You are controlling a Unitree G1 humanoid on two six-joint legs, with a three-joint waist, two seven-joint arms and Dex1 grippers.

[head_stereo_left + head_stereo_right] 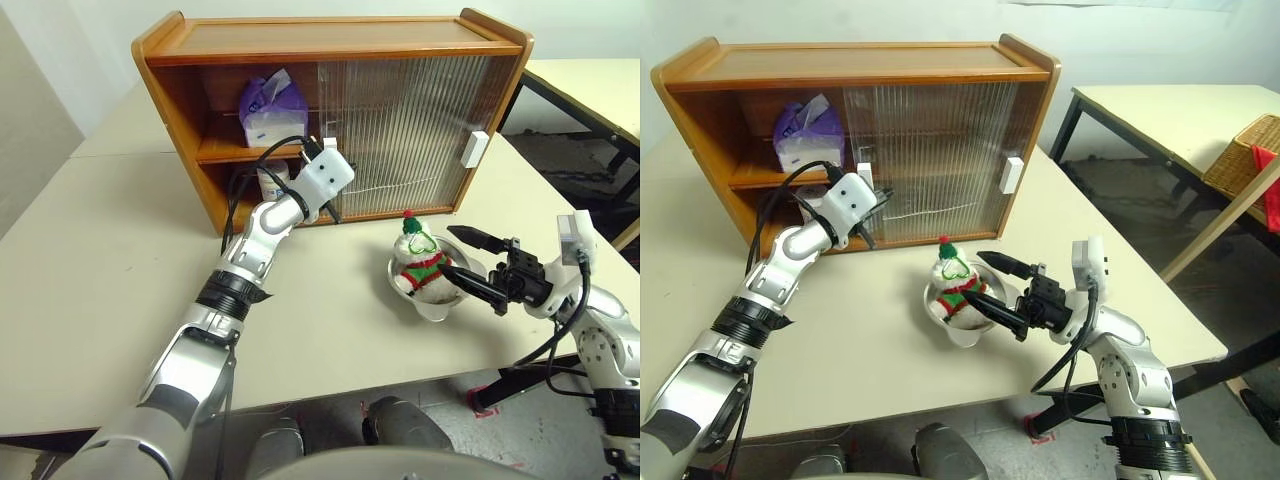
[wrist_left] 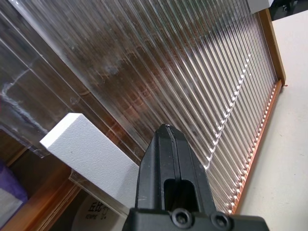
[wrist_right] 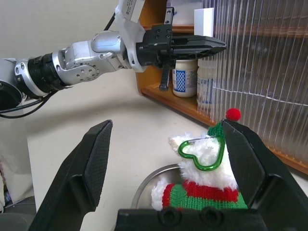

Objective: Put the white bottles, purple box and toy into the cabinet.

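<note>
A pale tabletop (image 1: 90, 260) is seen from the left eye view, with the cabinet (image 1: 330, 40) standing at its far side, its left half uncovered. The purple box (image 1: 272, 108) is lodged on the upper shelf, and one of the white bottles (image 1: 272, 180) on the lower. The left gripper (image 1: 322, 145) is held at the door's edge; the right gripper (image 1: 478, 264) is spread wide beside the toy (image 1: 420, 262), which sits in a steel bowl (image 1: 432, 306).

In the left wrist view, the black fingers (image 2: 168, 168) are pressed together, empty, against the ribbed door (image 2: 192, 72) beside a white handle (image 2: 91, 154).

In the right wrist view, both bottles (image 3: 185, 77) are seen on the lower shelf. The toy is judged light, soft and compressible; its plush body would best be pinched, not the thin heart-shaped clip (image 3: 199, 156).
</note>
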